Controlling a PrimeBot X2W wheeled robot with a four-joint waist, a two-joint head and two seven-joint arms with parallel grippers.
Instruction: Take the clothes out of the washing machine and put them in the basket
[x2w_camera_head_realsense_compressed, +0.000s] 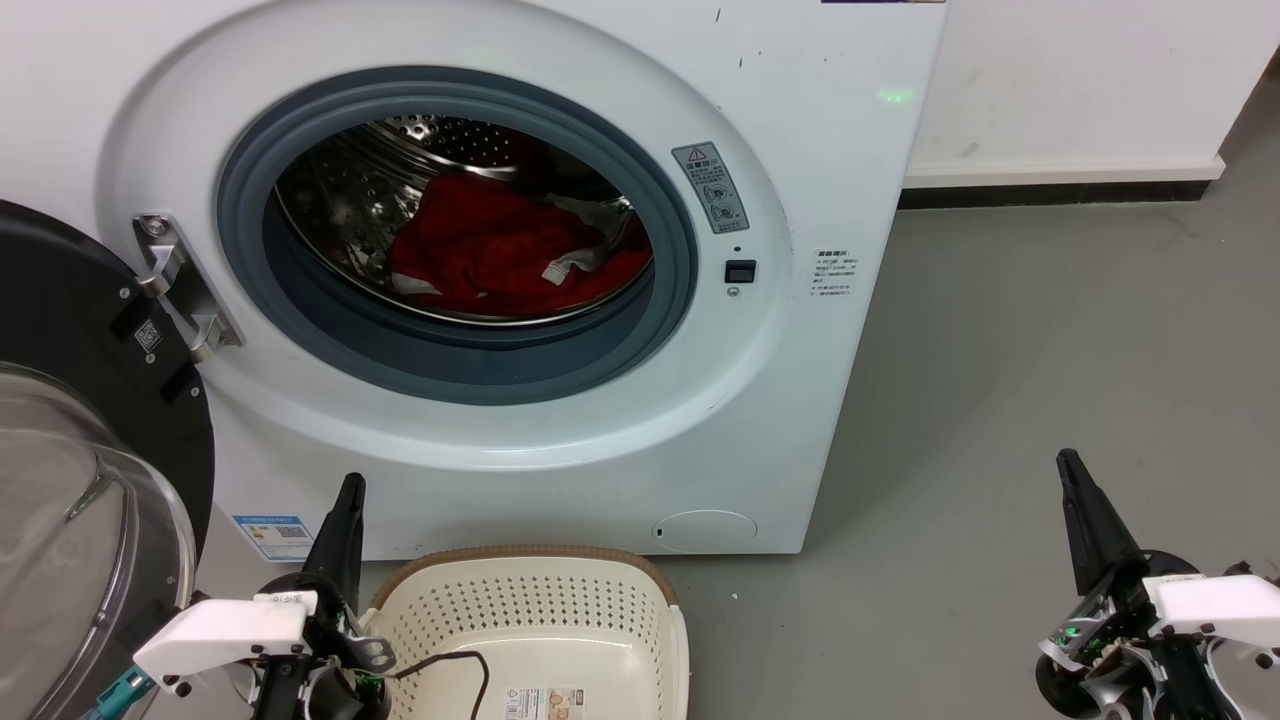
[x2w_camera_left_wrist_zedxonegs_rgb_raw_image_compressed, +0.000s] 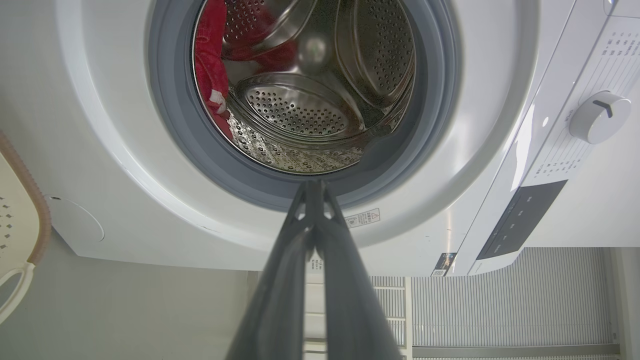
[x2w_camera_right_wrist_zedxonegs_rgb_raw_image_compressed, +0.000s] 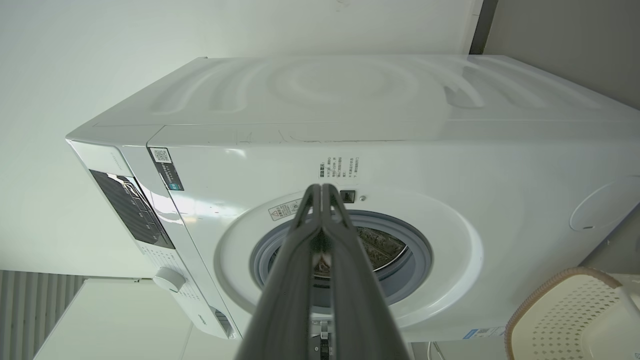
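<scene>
Red clothes (x2w_camera_head_realsense_compressed: 490, 255) lie heaped in the drum of the washing machine (x2w_camera_head_realsense_compressed: 800, 300), whose door (x2w_camera_head_realsense_compressed: 60, 330) is swung wide to free the porthole. The basket (x2w_camera_head_realsense_compressed: 530, 605) stands just below, placed, I'd guess, for a short drop. The left gripper (x2w_camera_head_realsense_compressed: 350, 490) and right gripper (x2w_camera_head_realsense_compressed: 1070, 470) hang low on either side, fingers pressed together, empty, well short of the garment.

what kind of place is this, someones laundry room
Likely a laundry corner, home or lab: a white front-loading washing machine with red clothes in its drum, a perforated laundry basket before it, bare grey floor.
</scene>
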